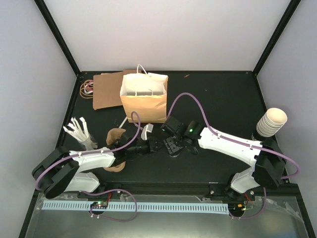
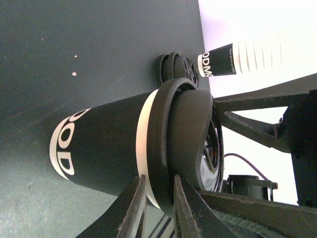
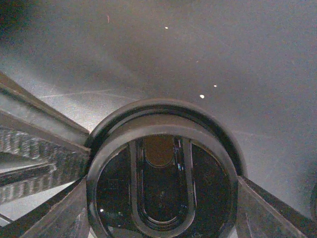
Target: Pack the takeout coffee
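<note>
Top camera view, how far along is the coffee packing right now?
Done: a round black plastic lid sits on the black paper cup with white lettering. In hand: the right end effector grips that lid across its width; the left end effector straddles its rim. Left: the cup is on the dark table, outside the open brown paper bag, which shows no cup inside.

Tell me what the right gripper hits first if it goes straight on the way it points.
The black lid on the cup, straight ahead; the right gripper seems to clamp its sides, depth unclear.
</note>
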`<action>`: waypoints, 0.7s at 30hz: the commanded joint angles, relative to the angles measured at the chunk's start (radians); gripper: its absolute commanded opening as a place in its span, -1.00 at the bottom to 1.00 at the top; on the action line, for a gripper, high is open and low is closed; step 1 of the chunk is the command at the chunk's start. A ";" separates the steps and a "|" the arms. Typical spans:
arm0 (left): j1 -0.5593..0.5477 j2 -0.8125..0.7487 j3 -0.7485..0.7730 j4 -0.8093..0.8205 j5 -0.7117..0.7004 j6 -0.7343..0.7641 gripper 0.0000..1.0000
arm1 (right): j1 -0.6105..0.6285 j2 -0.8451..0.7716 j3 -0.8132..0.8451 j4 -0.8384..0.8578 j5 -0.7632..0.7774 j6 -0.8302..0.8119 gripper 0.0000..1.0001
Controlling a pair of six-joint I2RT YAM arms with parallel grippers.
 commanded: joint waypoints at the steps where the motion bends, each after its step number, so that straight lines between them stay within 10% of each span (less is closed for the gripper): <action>1: -0.032 -0.061 -0.038 -0.057 0.074 -0.026 -0.60 | -0.006 0.077 -0.046 0.030 -0.083 0.017 0.25; 21: -0.078 -0.093 -0.135 0.163 -0.013 -0.158 -0.34 | -0.034 0.049 -0.008 0.010 -0.105 0.112 0.23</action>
